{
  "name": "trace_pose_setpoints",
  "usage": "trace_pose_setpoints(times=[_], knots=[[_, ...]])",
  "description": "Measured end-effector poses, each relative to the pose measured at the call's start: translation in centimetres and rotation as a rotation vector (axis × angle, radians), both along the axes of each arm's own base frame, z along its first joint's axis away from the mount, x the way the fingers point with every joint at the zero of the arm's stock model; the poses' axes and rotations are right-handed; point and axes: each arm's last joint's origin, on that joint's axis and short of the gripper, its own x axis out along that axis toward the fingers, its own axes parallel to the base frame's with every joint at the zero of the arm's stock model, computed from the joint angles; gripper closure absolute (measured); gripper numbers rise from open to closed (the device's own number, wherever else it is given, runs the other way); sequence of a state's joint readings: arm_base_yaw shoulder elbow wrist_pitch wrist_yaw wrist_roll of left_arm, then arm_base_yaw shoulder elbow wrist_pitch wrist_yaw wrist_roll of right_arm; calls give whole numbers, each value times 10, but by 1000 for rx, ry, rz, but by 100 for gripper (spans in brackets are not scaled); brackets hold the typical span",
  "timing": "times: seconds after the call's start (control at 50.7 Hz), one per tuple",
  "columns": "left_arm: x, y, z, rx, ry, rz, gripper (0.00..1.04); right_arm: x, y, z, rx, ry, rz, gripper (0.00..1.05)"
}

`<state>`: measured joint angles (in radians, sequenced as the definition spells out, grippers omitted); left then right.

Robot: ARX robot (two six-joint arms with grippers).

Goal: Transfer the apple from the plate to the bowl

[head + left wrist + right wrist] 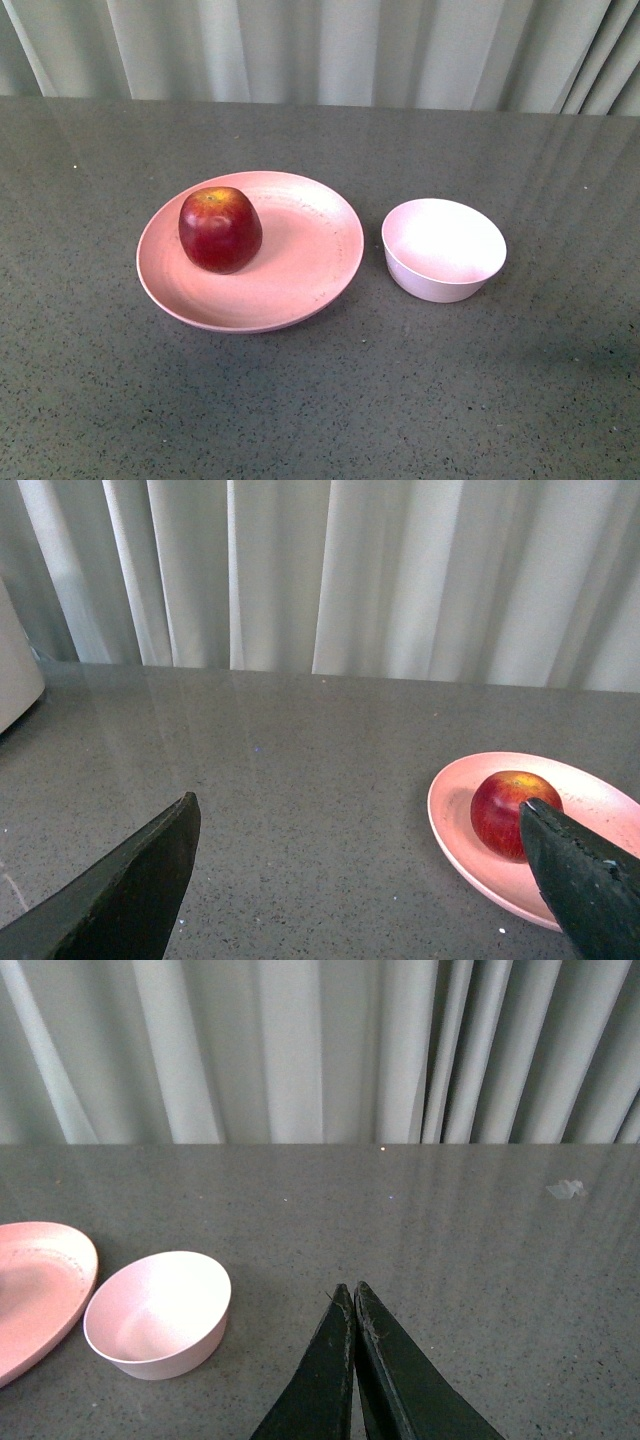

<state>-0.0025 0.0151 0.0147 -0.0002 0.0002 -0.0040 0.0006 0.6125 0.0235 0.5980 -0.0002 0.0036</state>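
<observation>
In the front view the apple point(220, 229) is seen resting upright on the plate point(305, 265), with its yellowish stem dip turned upward. It is placed off the middle of the plate, toward about 10 o'clock, near the rim. The bowl point(443, 250) is found at 3 o'clock from the plate, just beside it. A narrow strip of the grey speckled table point(320, 410) is seen between the two rims, so they are not touching. A pale pleated curtain point(320, 50) is hung behind the far edge of the table.

In the left wrist view the left gripper point(358, 815) is shown released: its two dark fingers point(130, 890) are spread widely apart and nothing is held between them. The apple and the plate are seen beyond one finger, by which a small part of the apple is covered.

In the right wrist view the right gripper point(352, 1295) is clenched: its fingertips are pressed together and nothing is grasped. The bowl is seen near it on the table, apart from the fingers.
</observation>
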Motion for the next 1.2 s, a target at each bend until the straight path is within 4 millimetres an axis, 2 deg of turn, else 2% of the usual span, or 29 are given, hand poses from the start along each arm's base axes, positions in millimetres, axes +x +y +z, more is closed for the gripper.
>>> trace_pose_setpoints(times=[0.414,0.927,1.045,1.203], knots=[[0,0,0,0,0,0,9,-18,0,4,0,-14,0,103],[0,0,0,0,0,0,9,-29,0,4,0,-14,0,103],[0,0,0,0,0,0,9,-40,0,0,0,2,0,103],[0,0,0,0,0,0,9,-41,0,1,0,-8,0,103]])
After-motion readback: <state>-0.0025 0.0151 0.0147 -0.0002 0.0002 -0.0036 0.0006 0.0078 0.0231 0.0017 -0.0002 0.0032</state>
